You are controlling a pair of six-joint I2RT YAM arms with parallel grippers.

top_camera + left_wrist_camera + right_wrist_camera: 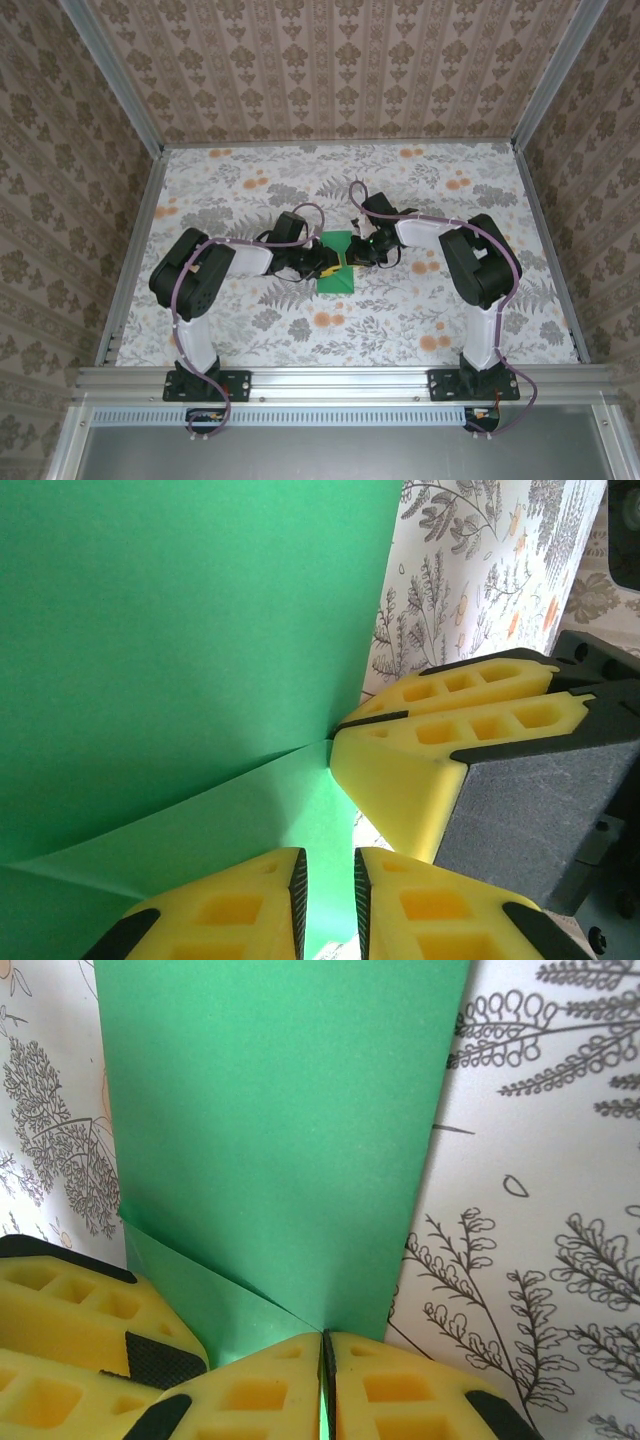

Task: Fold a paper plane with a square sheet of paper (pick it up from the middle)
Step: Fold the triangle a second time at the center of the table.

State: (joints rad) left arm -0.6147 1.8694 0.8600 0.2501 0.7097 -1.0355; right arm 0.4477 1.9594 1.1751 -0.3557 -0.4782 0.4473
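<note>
The green paper [336, 282] lay near the middle of the table [300, 180], well away from every edge, with both grippers crowded over it. It was no longer a flat square. One flap rose from a slanting crease at the spot where the two grippers met.

The right gripper [323, 1345] had its fingers [400, 1390] pressed together, with only a thin green line between them, so it was clamped on the paper right at the end of that crease. The left gripper [328, 865] had its fingers [250, 900] a little apart. Green showed in the narrow gap, but nothing looked pinched there.

Several things could have gone wrong from here. With only one firm grip, any sideways pull by the right arm would probably have dragged the whole sheet across the table instead of sharpening the fold. If the left fingers closed off the line, the crease would likely have set crooked and spoiled the plane's symmetry. If both arms clamped and then drew apart, the thin sheet could have torn at the crease. The yellow pads also sat so near each other that a small misjudged move might have knocked them together and jolted the paper loose.
</note>
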